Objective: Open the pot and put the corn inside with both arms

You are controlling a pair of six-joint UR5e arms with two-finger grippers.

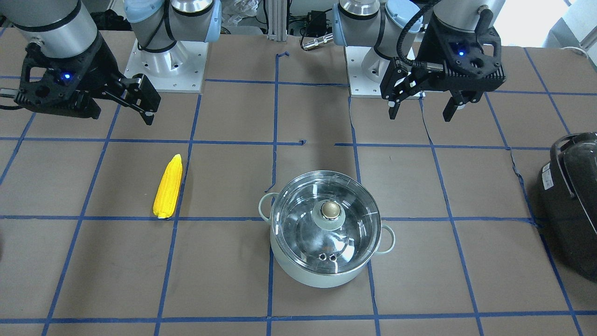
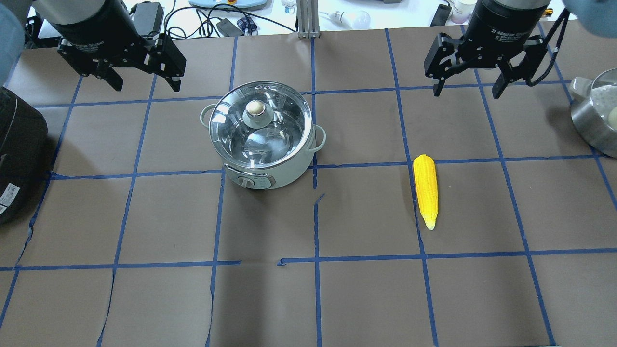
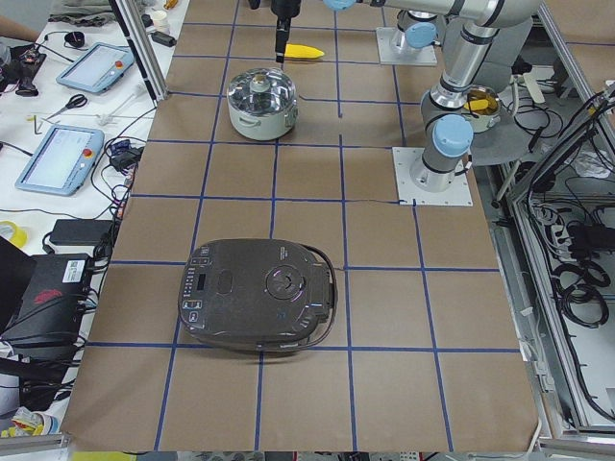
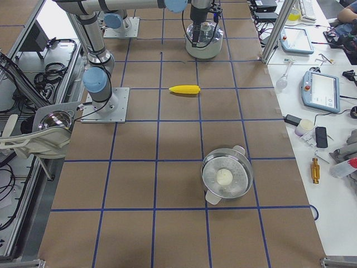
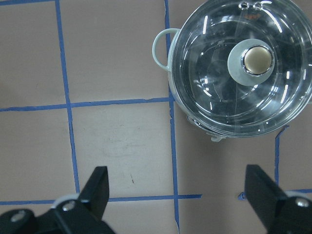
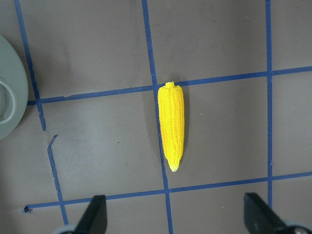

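Observation:
The mint-green pot [image 2: 262,166] stands on the table with its glass lid [image 2: 279,140] on and the brass knob [image 2: 255,108] on top. It also shows in the front view [image 1: 322,275] and the left wrist view [image 5: 241,105]. The yellow corn [image 2: 426,190] lies flat on the table, apart from the pot, and also shows in the front view [image 1: 168,186] and the right wrist view [image 6: 173,126]. My left gripper [image 2: 147,86] is open and empty, hovering beside and behind the pot. My right gripper [image 2: 466,92] is open and empty, hovering behind the corn.
A large black appliance [image 2: 19,154] sits at the table's left end. A steel pot with a white ball inside [image 2: 595,115] sits at the right end. Blue tape lines grid the brown table [image 2: 366,299].

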